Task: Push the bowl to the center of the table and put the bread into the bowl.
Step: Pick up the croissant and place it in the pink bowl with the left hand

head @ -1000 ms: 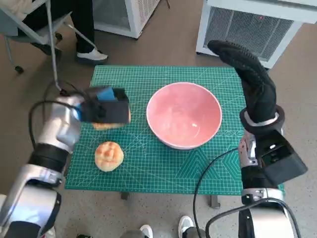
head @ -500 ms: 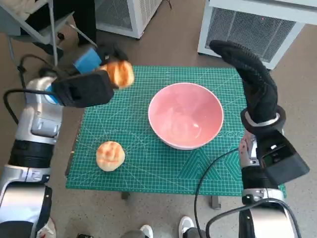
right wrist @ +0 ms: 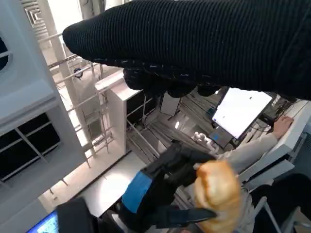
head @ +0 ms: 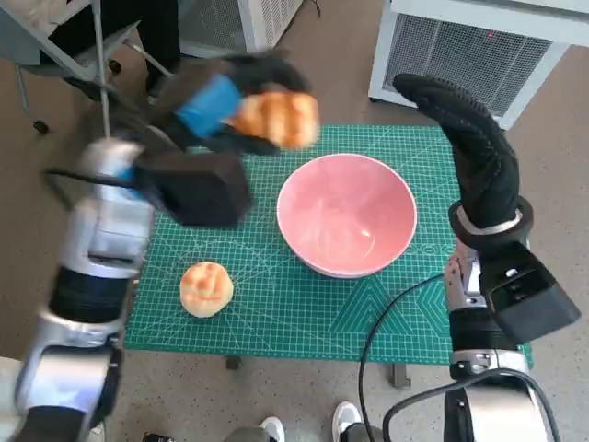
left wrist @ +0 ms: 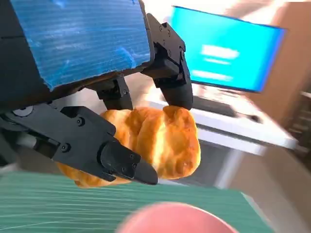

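My left hand (head: 225,106) holds a golden bread roll (head: 276,118) in the air over the far left rim of the pink bowl (head: 346,215). The left wrist view shows the roll (left wrist: 146,145) pinched between the black fingers (left wrist: 124,162), with the bowl's pink rim (left wrist: 170,218) below. In the right wrist view the same hand (right wrist: 155,194) and roll (right wrist: 218,187) appear. A second roll (head: 205,288) lies on the green mat (head: 304,304), near its front left. My gloved right hand (head: 469,152) stands raised beside the bowl's right side, fingers straight, holding nothing.
White cabinets (head: 479,46) stand behind the table. A person's leg and a chair (head: 101,46) are at the far left. A person sits at a desk with a screen (right wrist: 240,114) in the right wrist view. Cables (head: 396,313) hang by my right arm.
My left hand has lifted the roll off the mat's left side and carried it up and to the right, to the bowl's far left rim. The right hand has stayed put.
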Action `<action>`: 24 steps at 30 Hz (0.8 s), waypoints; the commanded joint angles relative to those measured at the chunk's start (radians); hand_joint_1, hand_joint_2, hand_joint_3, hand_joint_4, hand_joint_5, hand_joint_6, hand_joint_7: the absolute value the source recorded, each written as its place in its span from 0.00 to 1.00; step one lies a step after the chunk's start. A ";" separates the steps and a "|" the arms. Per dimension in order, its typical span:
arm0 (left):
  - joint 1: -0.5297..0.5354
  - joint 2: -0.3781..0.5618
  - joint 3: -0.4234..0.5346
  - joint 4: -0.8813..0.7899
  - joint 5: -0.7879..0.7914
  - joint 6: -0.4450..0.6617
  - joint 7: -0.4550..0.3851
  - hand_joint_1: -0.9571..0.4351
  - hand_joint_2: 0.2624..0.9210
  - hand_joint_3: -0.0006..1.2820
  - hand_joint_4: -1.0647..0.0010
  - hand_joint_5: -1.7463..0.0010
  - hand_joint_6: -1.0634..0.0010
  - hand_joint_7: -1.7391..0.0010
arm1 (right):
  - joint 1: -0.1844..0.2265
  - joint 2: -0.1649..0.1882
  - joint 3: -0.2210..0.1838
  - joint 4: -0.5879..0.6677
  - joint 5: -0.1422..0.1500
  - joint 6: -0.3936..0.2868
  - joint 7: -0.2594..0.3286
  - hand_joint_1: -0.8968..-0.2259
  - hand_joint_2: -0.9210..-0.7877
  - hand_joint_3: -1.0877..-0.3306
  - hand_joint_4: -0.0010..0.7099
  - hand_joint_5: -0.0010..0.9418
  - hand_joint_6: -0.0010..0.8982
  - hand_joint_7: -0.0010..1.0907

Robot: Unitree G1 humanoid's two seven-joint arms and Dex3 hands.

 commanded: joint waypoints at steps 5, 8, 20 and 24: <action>-0.019 -0.080 -0.099 0.140 0.048 -0.113 0.036 0.69 1.00 0.05 0.33 0.36 0.42 0.31 | 0.019 -0.007 -0.004 0.005 0.008 0.008 0.010 0.45 0.00 0.44 0.43 0.00 0.35 0.07; -0.039 -0.107 -0.126 0.226 0.064 -0.152 0.049 0.69 1.00 0.05 0.33 0.36 0.43 0.30 | 0.022 -0.010 -0.005 0.002 0.009 0.009 0.012 0.45 0.00 0.44 0.43 0.00 0.35 0.07; -0.104 -0.175 -0.180 0.520 0.096 -0.215 0.060 0.69 1.00 0.15 0.45 0.28 0.59 0.21 | 0.038 -0.024 -0.008 -0.024 0.010 0.020 0.011 0.45 0.00 0.44 0.43 0.00 0.35 0.07; -0.113 -0.173 -0.185 0.558 0.079 -0.201 -0.006 0.58 0.96 0.18 0.64 0.70 0.74 0.40 | 0.048 -0.029 -0.009 -0.042 0.010 0.028 0.008 0.45 0.00 0.43 0.43 0.00 0.35 0.07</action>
